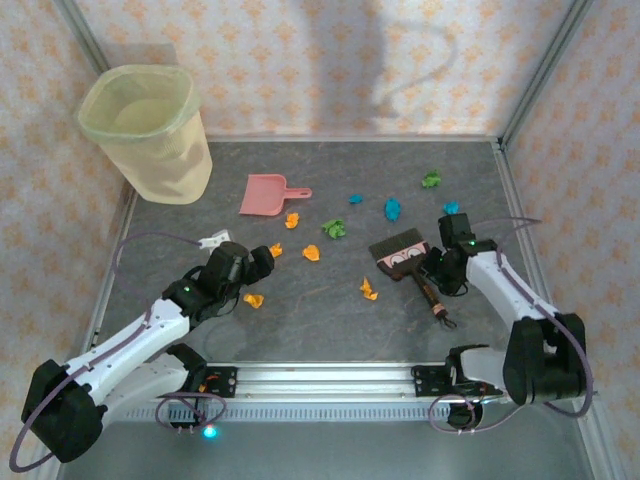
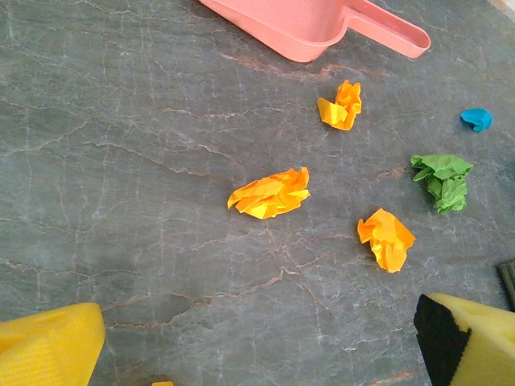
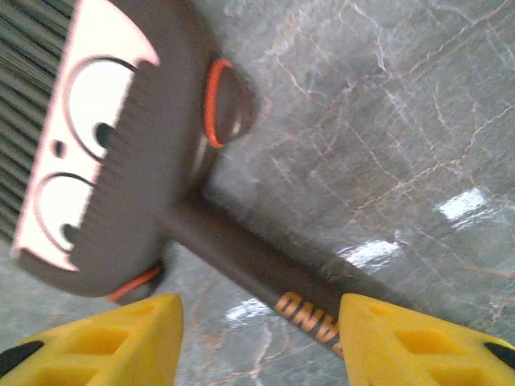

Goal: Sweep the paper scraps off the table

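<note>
Small crumpled paper scraps lie scattered over the dark grey table: orange ones, green ones, teal-blue ones. My left gripper hangs open over bare table, with an orange wad just ahead of its fingers; more orange wads and a green wad lie beyond. My right gripper is open, its yellow fingers straddling the dark handle of a brush lying flat.
A pink dustpan lies at the back centre-left, open side away from the scraps. A pale yellow waste bin stands in the back left corner. Aluminium rails edge the table, and patterned walls close it in.
</note>
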